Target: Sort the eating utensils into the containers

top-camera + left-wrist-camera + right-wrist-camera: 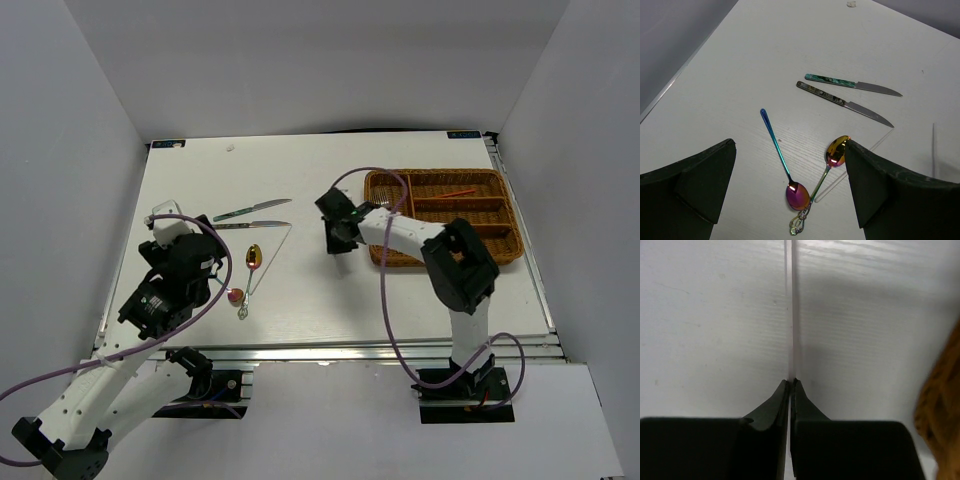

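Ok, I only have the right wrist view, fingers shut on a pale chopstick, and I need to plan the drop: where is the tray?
Observer: In the top view the wicker tray sits just to the right of the right gripper, which holds the pale chopstick.
Operator: Anything in it?
Observer: I can see one red chopstick, lying in the far slot.
Operator: And the left arm?
Observer: The left gripper is open. Its wrist view shows two spoons between its fingers, a purple-bowled spoon and a gold spoon.
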Robot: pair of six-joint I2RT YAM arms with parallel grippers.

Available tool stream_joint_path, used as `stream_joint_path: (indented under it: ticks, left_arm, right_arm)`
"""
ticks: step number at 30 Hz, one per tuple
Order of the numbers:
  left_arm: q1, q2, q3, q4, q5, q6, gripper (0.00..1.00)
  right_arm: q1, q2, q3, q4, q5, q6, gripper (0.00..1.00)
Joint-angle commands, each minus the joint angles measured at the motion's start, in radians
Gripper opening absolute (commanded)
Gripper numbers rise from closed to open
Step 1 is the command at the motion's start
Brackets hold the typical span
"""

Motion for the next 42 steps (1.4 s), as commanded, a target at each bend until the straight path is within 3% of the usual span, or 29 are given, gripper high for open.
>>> stream_joint_path:
  ticks: [1, 9, 14, 16, 20, 28, 32, 42]
  left_arm:
    - [0.004, -0.006, -0.001, 0.004, -0.001, 0.006, 0.98]
    - [0.004, -0.011, -0.003, 0.004, -0.004, 0.006, 0.98]
    - [0.004, -0.005, -0.003, 0.007, 0.001, 0.006, 0.98]
    - [0.004, 0.000, -0.003, 0.007, 0.002, 0.008, 0.98]
    - [0.004, 0.007, -0.004, 0.011, 0.007, 0.009, 0.98]
    - [0.004, 0.026, -0.004, 0.014, 0.007, 0.011, 0.98]
    - [0.004, 0.043, -0.004, 0.014, 0.010, 0.014, 0.98]
    - [0.004, 0.073, -0.001, 0.009, 0.001, 0.014, 0.98]
  right_arm:
    - [-0.062, -0.170, -0.037, 0.066, -0.067, 0.009, 0.00]
    - [-0.291, -0.396, -0.221, 0.300, -0.174, 0.106, 0.00]
    - [-0.500, -0.442, -0.292, 0.434, -0.192, 0.282, 0.00]
    - [-0.575, -0.452, -0.345, 0.568, -0.176, 0.359, 0.00]
    - [-0.629, -0.442, -0.393, 0.709, -0.026, 0.566, 0.00]
    - [-0.682, -0.324, -0.373, 0.747, 0.219, 0.822, 0.00]
    - [-0.718, -0.255, -0.321, 0.716, 0.220, 0.852, 0.00]
    - [-0.773, -0.081, -0.206, 0.710, 0.052, 0.835, 0.00]
